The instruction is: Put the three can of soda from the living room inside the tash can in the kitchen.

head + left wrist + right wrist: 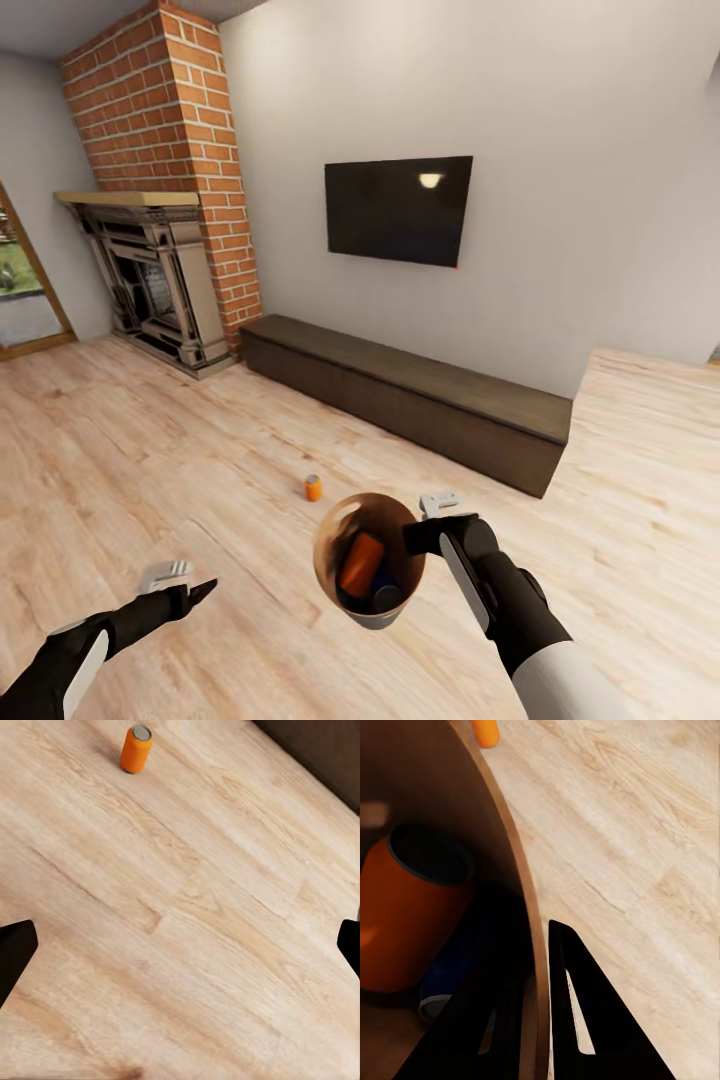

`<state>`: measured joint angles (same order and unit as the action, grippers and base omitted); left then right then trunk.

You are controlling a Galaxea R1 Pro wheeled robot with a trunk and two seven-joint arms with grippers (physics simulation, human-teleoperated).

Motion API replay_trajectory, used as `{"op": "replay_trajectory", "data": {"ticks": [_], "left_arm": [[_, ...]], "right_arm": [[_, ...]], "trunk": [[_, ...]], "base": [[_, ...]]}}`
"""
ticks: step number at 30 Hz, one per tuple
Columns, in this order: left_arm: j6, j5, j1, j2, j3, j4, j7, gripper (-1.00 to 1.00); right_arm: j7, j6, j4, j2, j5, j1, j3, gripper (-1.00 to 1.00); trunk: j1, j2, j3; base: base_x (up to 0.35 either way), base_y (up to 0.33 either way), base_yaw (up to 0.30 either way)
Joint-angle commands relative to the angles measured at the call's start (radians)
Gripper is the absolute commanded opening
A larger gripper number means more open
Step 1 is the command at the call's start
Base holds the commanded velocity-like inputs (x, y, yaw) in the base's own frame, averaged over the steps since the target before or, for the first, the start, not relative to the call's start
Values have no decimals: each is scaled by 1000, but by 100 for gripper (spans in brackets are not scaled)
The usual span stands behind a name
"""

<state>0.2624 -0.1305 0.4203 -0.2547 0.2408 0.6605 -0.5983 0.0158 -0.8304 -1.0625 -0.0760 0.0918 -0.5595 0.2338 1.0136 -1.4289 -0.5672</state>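
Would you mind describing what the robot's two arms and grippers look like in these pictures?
Both arms are glossy black with white shell panels along the forearms. The left gripper has a pale grey block and dark pointed fingers. The right gripper has the same grey block on a black wrist; its fingers are black, tapered and slotted. No cables or markings show.

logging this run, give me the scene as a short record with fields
room: living room, brick fireplace, wall television, long low cabinet, light wood floor
right claw: shut on the rim of the trash can, holding it off the floor
inside trash can: one orange soda can lying tilted; something dark beside it, unclear
can on floor: upright, between the trash can and the cabinet
left claw: open, empty, high over the floor
cans seen: two for certain
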Motion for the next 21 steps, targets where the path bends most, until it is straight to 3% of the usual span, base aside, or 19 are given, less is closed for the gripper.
{"op": "replay_trajectory", "data": {"ticks": [1, 7, 21], "left_arm": [[0, 0, 0, 0, 0, 0, 0, 100], [1, 0, 0, 0, -1, 2, 0, 100], [1, 1, 0, -1, 0, 2, -3, 100]], "right_arm": [[-5, 0, -1, 0, 13, 0, 0, -100], [-5, 0, -1, 0, 13, 0, 0, -100], [-5, -1, -1, -1, 13, 0, 1, -100]], "trunk": [[0, 0, 0], [0, 0, 0], [0, 0, 0]], "base": [[46, 0, 146], [210, 0, 57], [336, 30, 2]]}}
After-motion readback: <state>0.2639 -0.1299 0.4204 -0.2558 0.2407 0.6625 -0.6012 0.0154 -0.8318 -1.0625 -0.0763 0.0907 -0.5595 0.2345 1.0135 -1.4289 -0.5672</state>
